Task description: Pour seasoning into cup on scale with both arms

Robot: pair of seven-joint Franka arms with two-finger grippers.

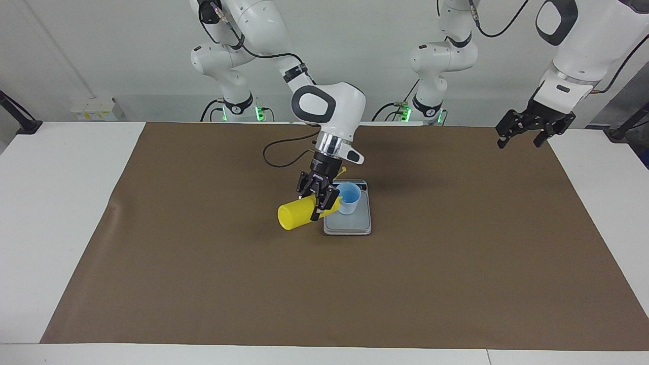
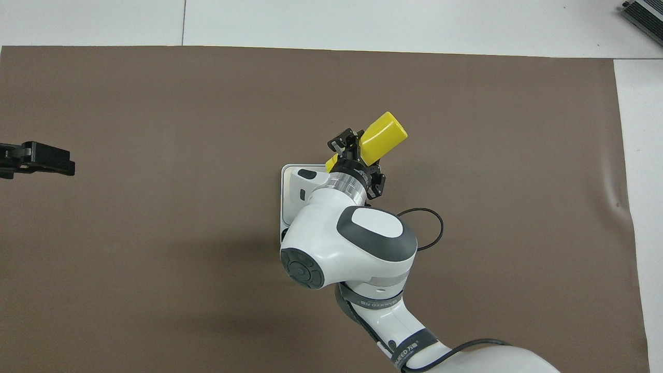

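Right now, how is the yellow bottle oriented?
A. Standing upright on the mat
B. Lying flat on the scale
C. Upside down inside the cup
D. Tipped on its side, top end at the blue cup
D: the right end effector holds the yellow bottle tipped sideways, its top end at the blue cup on the scale.

Two white jointed arms (image 1: 329, 109) carry dark grey oval panels and silver wrist rings. Black cables (image 1: 276, 152) trail along them; black two-finger grippers (image 1: 527, 133) tip each arm.

Glossy yellow plastic seasoning bottle (image 1: 296, 214), smooth blue plastic cup (image 1: 349, 198), matt brown paper-like table cover (image 1: 203, 263)
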